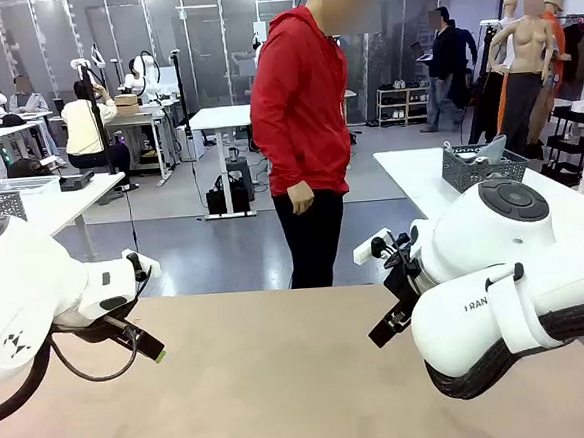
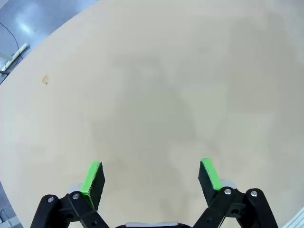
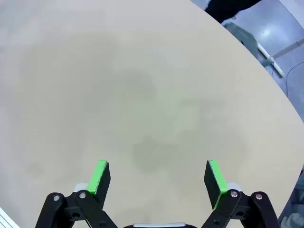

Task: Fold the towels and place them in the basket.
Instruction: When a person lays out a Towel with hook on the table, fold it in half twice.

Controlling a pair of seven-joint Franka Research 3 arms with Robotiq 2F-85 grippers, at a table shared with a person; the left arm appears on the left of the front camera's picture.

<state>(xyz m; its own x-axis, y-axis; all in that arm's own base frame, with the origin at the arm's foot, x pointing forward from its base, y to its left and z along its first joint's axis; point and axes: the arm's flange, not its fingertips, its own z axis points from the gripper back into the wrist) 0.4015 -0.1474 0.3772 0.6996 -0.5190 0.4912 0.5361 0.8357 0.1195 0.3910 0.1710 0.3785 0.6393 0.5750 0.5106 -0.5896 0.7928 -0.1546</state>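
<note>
- Your left claw is released: its jaws stand wide apart. In the left wrist view the green pads sit well apart, with tan desk surface showing between them.
- This claw hangs above the desk and points down at it. The pads do not touch the surface.
- Your right claw is also released, with its jaws spread wide. Its green pads frame the same tan surface, and the desk's rounded edge and grey floor show at the upper right of that view.
- In the front view the left arm comes in low from the left and the right arm from the right, with the middle of the desk between them.
- The basket, dark grey wire mesh, is off the tan desk. It stands on a white desk beyond your right arm, near that desk's far end.
- The basket's long axis runs roughly across the picture, left to right, with the open mouth upward.
- A pale cloth rises above the basket's rim with its peak pointing up. You cannot tell from here whether it is a towel.
- A person in a red hooded top stands at the far edge of the tan desk, with one hand hanging at the side, apart from both claws.
- A small brown mark lies on the desk surface in the left wrist view.
</note>
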